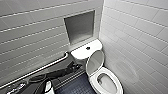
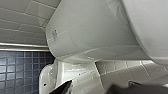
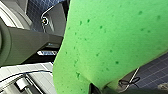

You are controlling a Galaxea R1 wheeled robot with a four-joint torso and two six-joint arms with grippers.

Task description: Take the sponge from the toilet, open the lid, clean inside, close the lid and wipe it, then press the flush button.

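Sponge [image 3: 107, 42], edges off-frame; lid [image 1: 95, 62] upright.

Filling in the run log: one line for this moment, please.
lid up | seat down | sponge in right pincer | left pincer open near tank | flush button on tank top

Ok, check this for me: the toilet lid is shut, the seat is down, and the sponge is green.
Not quite. The lid is not shut: the head view shows it raised, leaning back toward the tank. The rest holds: the seat is down, and the sponge is green.
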